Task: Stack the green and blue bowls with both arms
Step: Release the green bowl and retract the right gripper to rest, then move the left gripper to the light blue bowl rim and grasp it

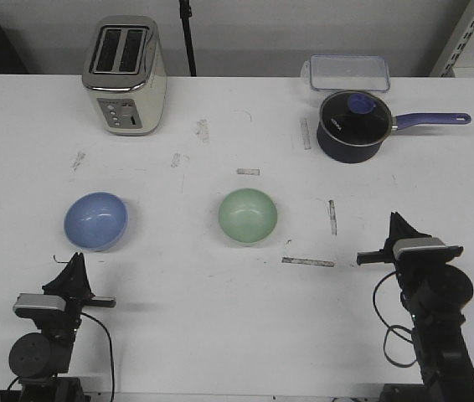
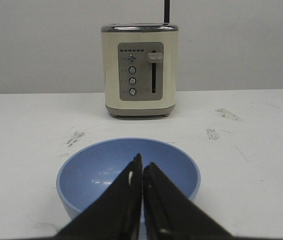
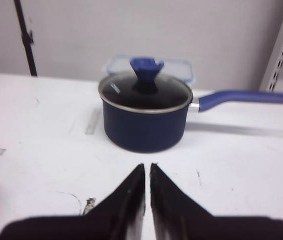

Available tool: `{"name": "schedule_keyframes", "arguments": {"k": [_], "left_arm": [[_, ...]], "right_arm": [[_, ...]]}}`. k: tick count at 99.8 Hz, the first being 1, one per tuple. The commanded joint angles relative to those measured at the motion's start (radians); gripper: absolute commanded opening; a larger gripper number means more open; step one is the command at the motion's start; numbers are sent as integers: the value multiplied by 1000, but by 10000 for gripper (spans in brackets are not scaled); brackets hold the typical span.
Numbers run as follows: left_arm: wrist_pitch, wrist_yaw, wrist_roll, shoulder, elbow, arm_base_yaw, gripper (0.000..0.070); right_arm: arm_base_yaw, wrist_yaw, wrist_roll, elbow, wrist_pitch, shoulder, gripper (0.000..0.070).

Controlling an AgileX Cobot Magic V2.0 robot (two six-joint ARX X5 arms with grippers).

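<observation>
— White tabletop (image 1: 220, 318), scuffed with grey marks, against a pale wall. What's the biggest thing on it?

— At the far side, a cream toaster (image 1: 125, 75), then a dark saucepan (image 1: 352, 126) with its lid on and a clear tub (image 1: 347, 73) behind it. Neither belongs to the job.

— And the bowls?

— Both upright and well apart: the blue bowl (image 1: 95, 220) on the left, the green bowl (image 1: 248, 215) near the middle.

— The arms?

— Both low at the near edge. The left gripper (image 2: 142, 172) has its fingers pressed nearly together, holding nothing, pointed at the blue bowl just ahead. The right gripper (image 3: 147, 177) is likewise narrow and empty, aimed at the saucepan, not at the green bowl.

— Risks?

— I'd judge that narrow fingers would shove a smooth bowl away unless they widen first, and a thin rim pinch could slip, tipping the bowl mid-carry.
</observation>
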Motion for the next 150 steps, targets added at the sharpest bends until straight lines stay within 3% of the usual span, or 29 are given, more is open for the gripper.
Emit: {"name": "schedule_keyframes", "arguments": {"k": [1, 20, 46, 132, 150], "left_arm": [[11, -4, 9, -2, -22, -1, 2], [11, -4, 9, -2, -22, -1, 2], [11, -4, 9, -2, -22, -1, 2], [11, -4, 8, -2, -22, -1, 2], [12, -5, -46, -2, -22, -1, 1]], "right_arm": [[0, -2, 11, -22, 12, -51, 9], [0, -1, 104, -66, -25, -203, 9], [0, -2, 104, -66, -103, -320, 9], [0, -2, 103, -66, -100, -374, 9], [0, -2, 103, -66, -100, -374, 9]]}}
